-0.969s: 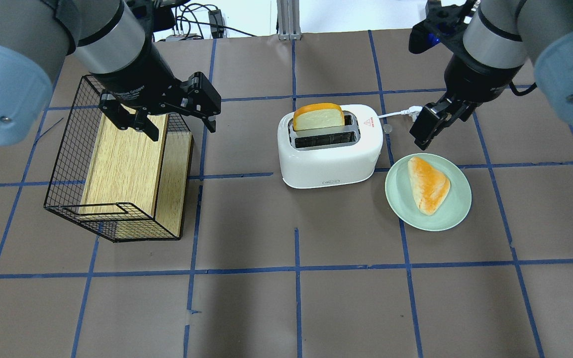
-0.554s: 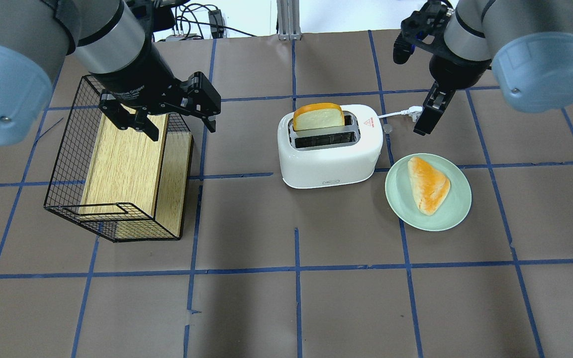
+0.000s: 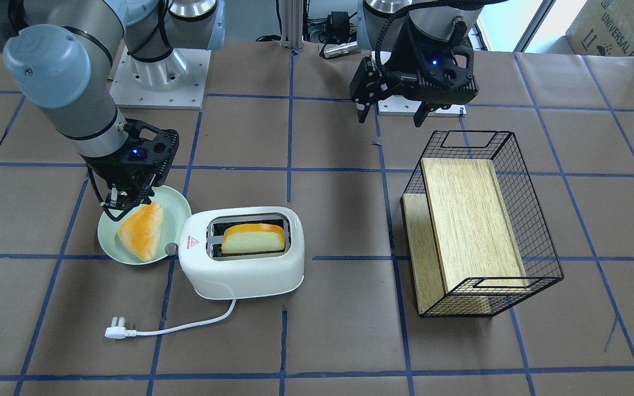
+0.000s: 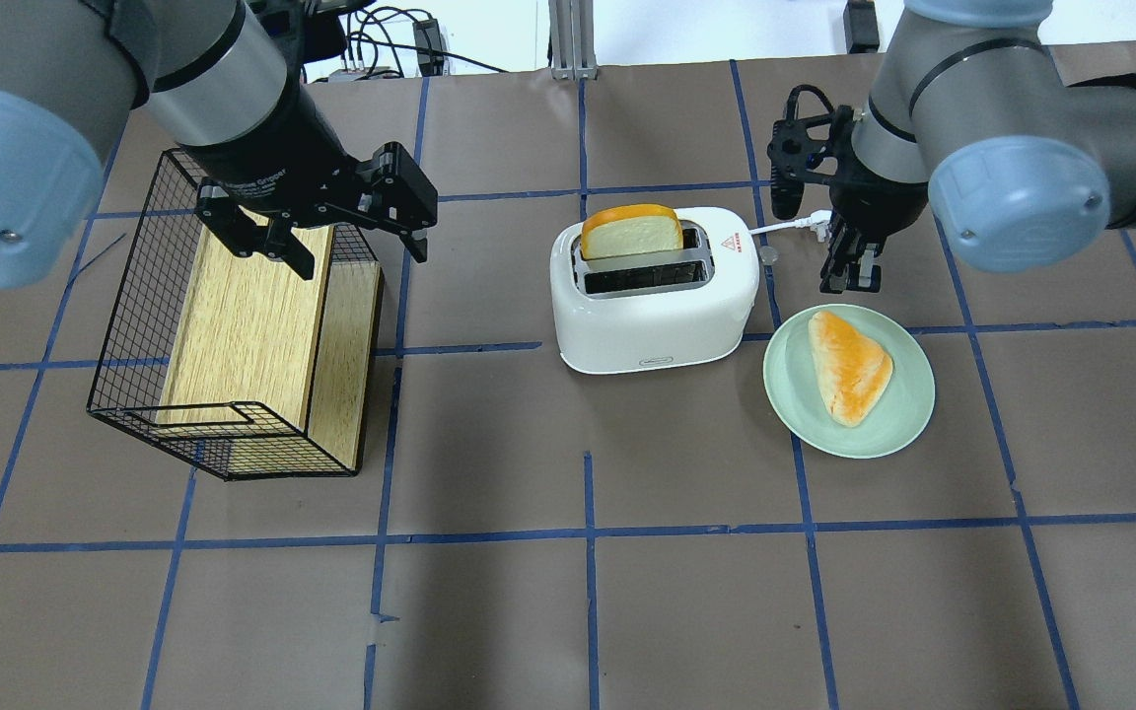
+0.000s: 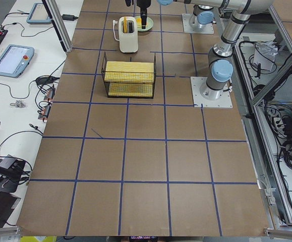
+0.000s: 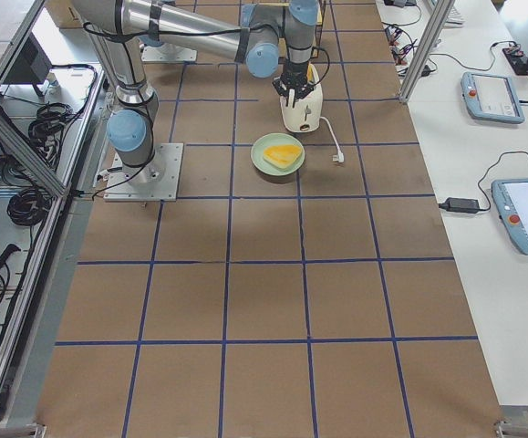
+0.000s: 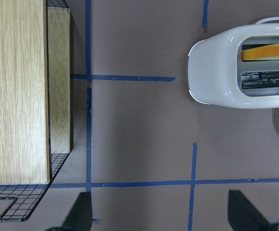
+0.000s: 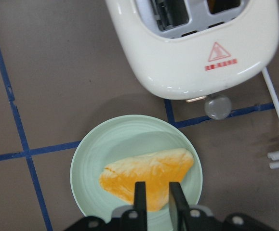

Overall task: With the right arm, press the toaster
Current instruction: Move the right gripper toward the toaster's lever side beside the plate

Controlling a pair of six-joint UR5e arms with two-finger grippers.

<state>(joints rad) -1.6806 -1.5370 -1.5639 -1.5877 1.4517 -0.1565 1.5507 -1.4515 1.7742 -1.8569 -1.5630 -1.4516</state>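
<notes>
The white toaster (image 4: 657,316) stands mid-table with a bread slice (image 4: 632,232) standing up out of its far slot. Its small grey lever (image 4: 770,254) sticks out of the end that faces my right arm. My right gripper (image 4: 846,271) points down, jaws shut to a narrow gap and empty. It hangs to the right of the lever, over the green plate (image 4: 908,424), apart from the toaster. The right wrist view shows the lever (image 8: 218,106) beyond the fingertips (image 8: 139,192). My left gripper (image 4: 356,251) is open and empty above the table beside the wire basket (image 4: 134,325).
The plate holds a triangular bread piece (image 4: 849,365). The toaster's white cord and plug (image 3: 114,331) lie on the table on the far side from me. The basket holds a wooden box (image 4: 252,325). Blue tape lines cross the brown table cover.
My right arm has swung in over the table. Its gripper has turned and come down beside the toaster's lever end. The left arm has not moved.
</notes>
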